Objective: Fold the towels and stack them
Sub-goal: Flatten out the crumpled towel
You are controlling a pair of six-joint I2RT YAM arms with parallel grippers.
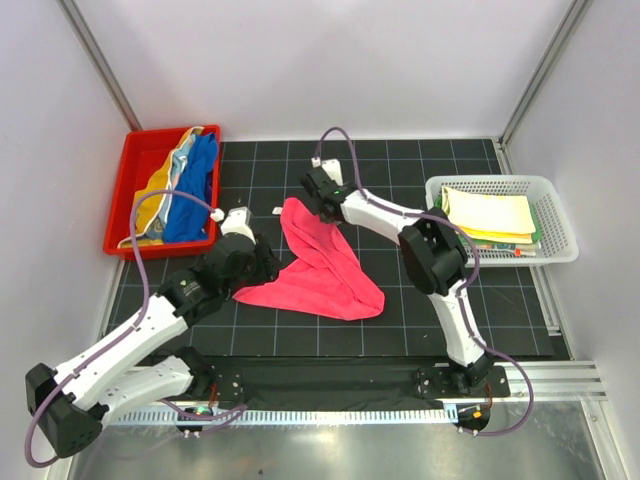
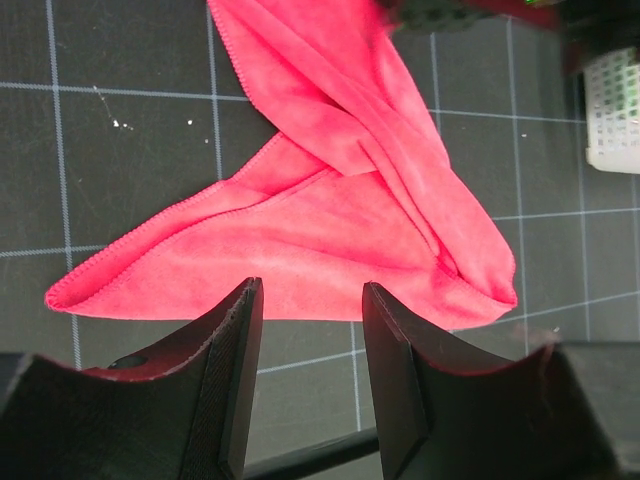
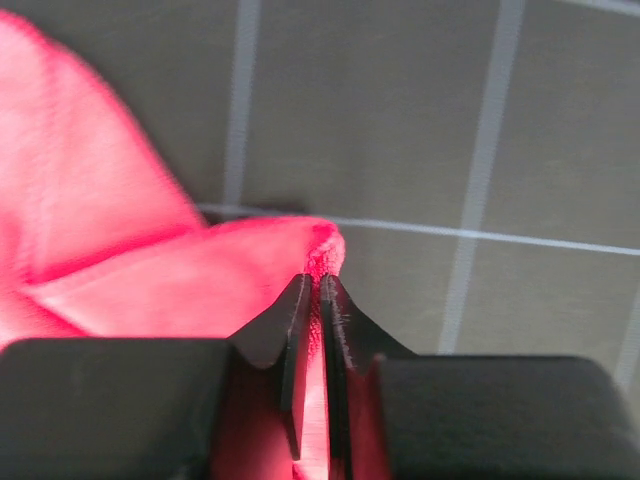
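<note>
A pink-red towel point(image 1: 320, 268) lies crumpled in a rough V on the black grid mat, also seen in the left wrist view point(image 2: 340, 220). My right gripper point(image 1: 312, 194) is at its far corner, jaws shut on the towel's tip point(image 3: 322, 252). My left gripper point(image 1: 258, 268) hovers just right of the towel's near-left corner, open, nothing between its fingers point(image 2: 305, 300). Blue and yellow towels point(image 1: 190, 185) are heaped in the red bin. Folded yellow and other towels point(image 1: 490, 215) sit stacked in the white basket.
The red bin point(image 1: 135, 195) stands at the back left of the mat. At the right edge sits the white mesh basket point(image 1: 555, 215). Metal frame posts rise at both back corners, and a rail runs along the near edge.
</note>
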